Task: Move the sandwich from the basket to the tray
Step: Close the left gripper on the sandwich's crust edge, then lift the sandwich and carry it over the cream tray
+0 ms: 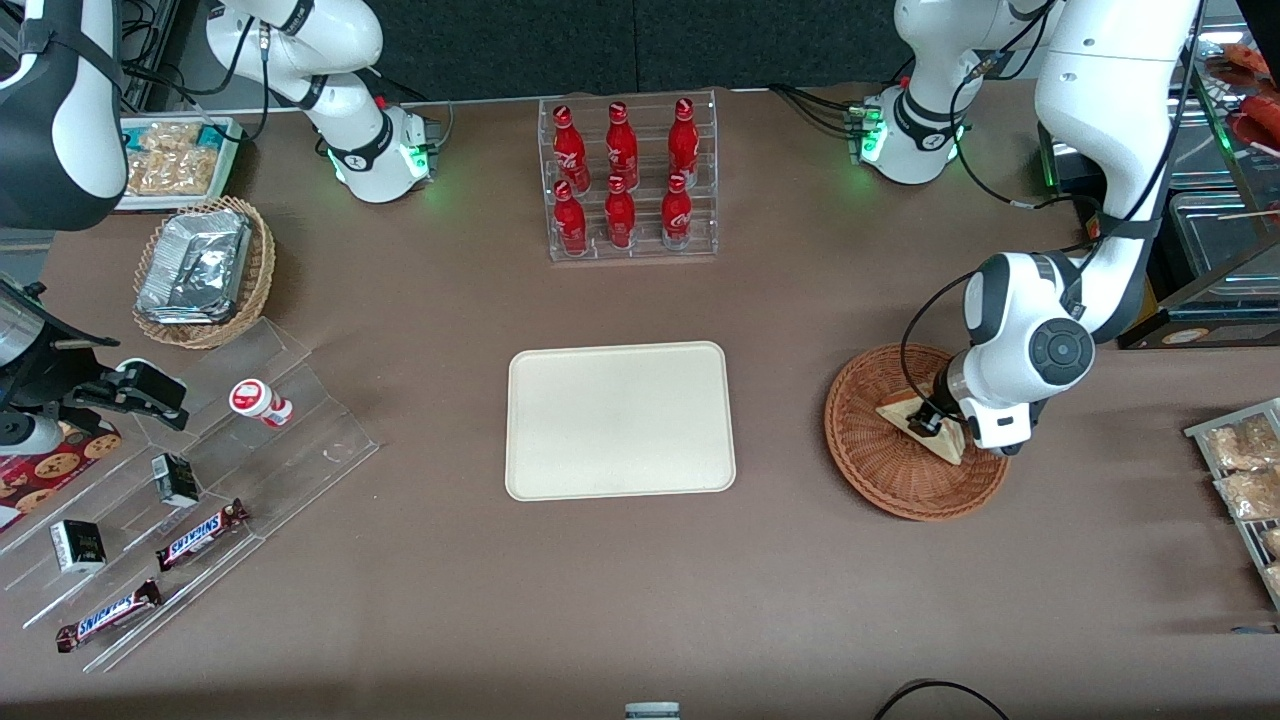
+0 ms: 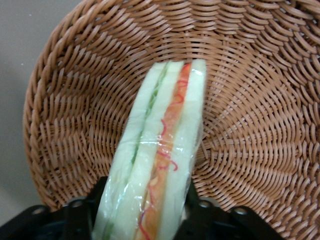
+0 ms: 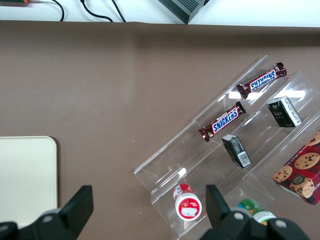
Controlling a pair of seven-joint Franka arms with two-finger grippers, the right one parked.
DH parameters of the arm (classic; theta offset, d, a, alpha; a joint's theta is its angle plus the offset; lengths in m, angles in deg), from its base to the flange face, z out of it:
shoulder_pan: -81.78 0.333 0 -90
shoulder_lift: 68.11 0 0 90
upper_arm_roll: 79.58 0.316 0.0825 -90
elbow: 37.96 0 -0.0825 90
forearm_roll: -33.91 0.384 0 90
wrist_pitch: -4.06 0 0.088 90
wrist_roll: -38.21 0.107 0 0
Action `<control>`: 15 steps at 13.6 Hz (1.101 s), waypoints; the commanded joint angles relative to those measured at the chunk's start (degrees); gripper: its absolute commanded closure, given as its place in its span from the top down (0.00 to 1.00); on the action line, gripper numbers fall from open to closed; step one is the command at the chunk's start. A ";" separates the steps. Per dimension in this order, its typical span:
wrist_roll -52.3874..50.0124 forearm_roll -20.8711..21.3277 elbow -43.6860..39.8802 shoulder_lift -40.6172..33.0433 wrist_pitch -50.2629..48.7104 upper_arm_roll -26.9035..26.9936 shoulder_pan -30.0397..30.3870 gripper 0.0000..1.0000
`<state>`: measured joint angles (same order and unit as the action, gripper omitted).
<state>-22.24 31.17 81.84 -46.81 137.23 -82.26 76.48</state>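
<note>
The sandwich [image 1: 943,437] is a plastic-wrapped wedge of white bread, with its red-orange and green filling showing along the cut edge [image 2: 162,145]. It stands on edge in the round reddish-brown basket [image 1: 880,475], toward the working arm's end of the table. My left gripper [image 1: 926,420] reaches down into the basket [image 2: 250,100]. In the left wrist view the gripper [image 2: 146,194] is shut on the sandwich, one black finger pressed against each bread face. The cream-white tray [image 1: 620,420] lies flat at the table's middle with nothing on it, about half a basket's width from the basket.
A clear rack of red bottles [image 1: 630,180] stands farther from the front camera than the tray. Toward the parked arm's end are a tan basket with foil containers [image 1: 205,270] and a stepped acrylic rack of snack bars [image 1: 190,490]. Snack packets [image 1: 1245,470] lie at the working arm's end.
</note>
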 commanded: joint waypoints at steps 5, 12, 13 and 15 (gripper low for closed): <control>-0.72 -0.25 -7.01 -4.76 -8.33 -2.14 -2.77 0.00; 0.76 1.41 -30.03 3.64 -15.13 -4.79 -18.92 0.00; 2.51 2.03 -33.11 6.28 -15.48 -4.79 -21.30 0.00; 6.55 1.60 -38.92 12.17 -15.22 -4.88 -24.57 0.03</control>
<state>-19.72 32.33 51.98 -42.66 123.53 -87.74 54.32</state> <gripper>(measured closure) 0.819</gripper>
